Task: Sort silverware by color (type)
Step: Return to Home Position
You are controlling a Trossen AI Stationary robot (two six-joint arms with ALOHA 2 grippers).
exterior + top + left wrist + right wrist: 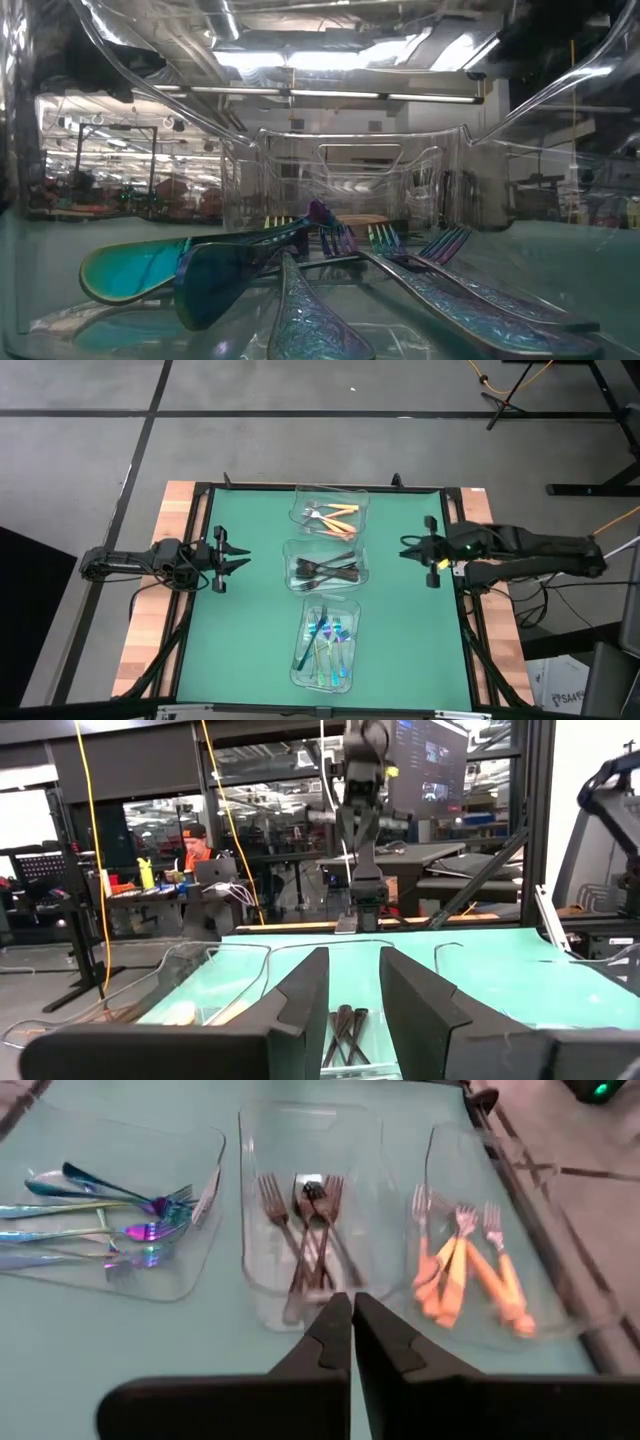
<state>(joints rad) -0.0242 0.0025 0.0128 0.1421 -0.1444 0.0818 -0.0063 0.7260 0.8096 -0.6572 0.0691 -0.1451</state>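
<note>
As far as the high view shows, the sorting looks finished: no fork lies loose on the green mat (250,640). The dark grey forks (325,569) lie in the middle container (288,560). The orange-handled forks (335,515) lie in the clear container (362,500) just above it in that view, and the iridescent blue-teal forks (325,640) in the clear container (296,660) just below it. The left gripper (240,558) hovers to the left of the middle container, jaws spread and empty. The right gripper (406,549) hovers to its right, jaws pressed together on nothing. By my judgement, all that is left is parking both arms
</note>
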